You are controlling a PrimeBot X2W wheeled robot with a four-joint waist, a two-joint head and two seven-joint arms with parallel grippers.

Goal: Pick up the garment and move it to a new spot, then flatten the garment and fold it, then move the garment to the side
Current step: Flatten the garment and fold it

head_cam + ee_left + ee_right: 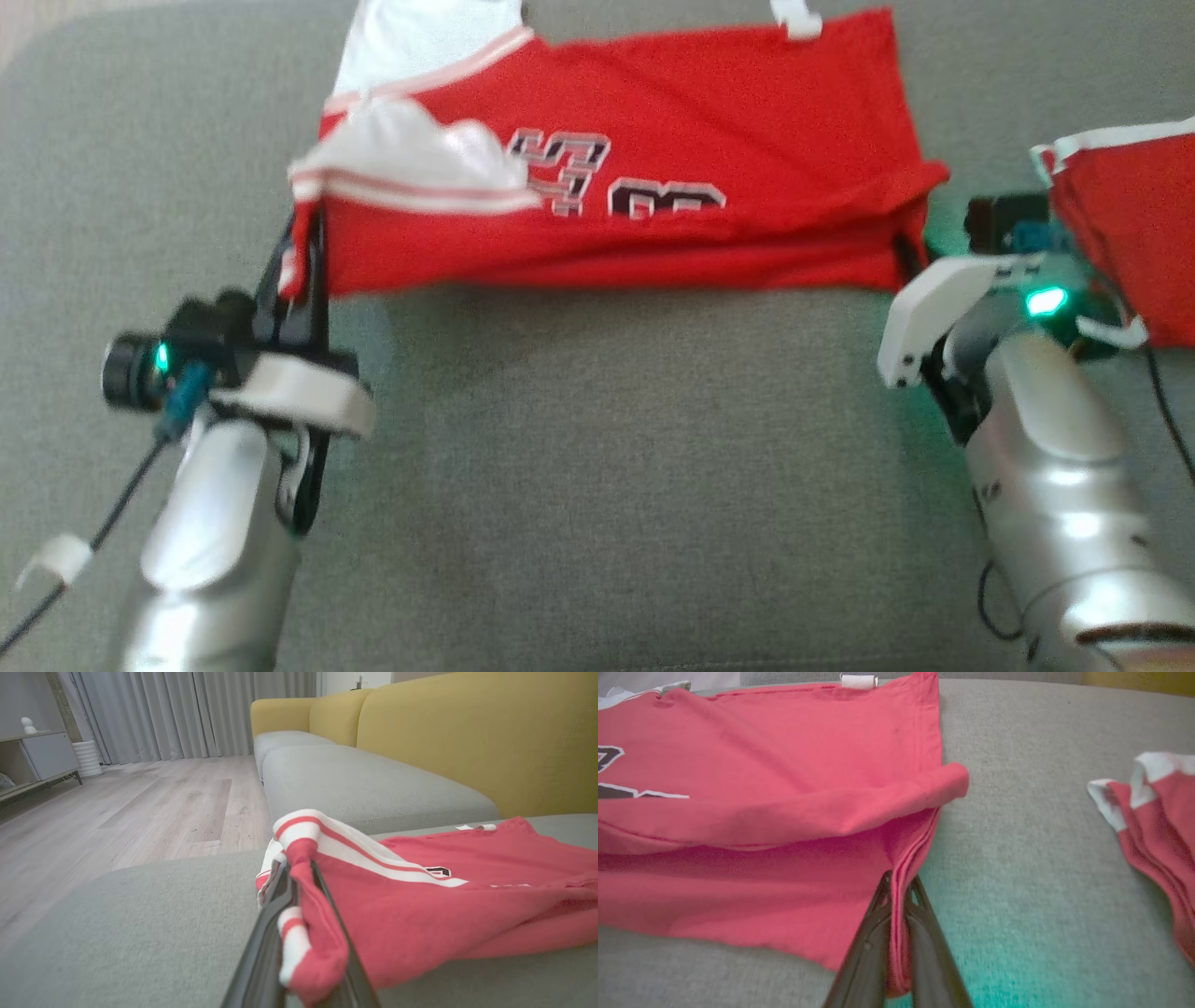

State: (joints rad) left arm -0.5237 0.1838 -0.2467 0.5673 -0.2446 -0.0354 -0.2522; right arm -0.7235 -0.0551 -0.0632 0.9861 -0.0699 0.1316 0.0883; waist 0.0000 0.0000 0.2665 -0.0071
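Two grippers are clamped on one garment (pixel 672 121), a red jersey with white striped trim and black-and-white lettering, spread across the far half of the grey cushion (pixel 597 485). Start at the left: your left gripper (pixel 299 868) is closed on the jersey's near-left corner, with red cloth and a strip of white trim bunched between its dark fingers (pixel 266 933). The head view shows that corner drawn up off the cushion beside a crumpled white sleeve. The left wrist view adds the room beyond: a wooden floor (pixel 140 802), grey curtains (pixel 187 714), a low cabinet (pixel 46 756) and a yellow backrest (pixel 467 732) behind the seat. Moving right, the jersey's near edge is doubled over on itself, and the right wrist view shows that fold as a soft roll lying above the lower layer. Your right gripper (pixel 901 879) is pinched shut on the near-right hem, which runs as a thin edge between its fingers; in the head view those fingers are mostly hidden behind the white wrist housing. Furthest right, a second red garment (pixel 1134 224) with white edging lies on the cushion, apart from the jersey, with bare grey fabric between them in the right wrist view.
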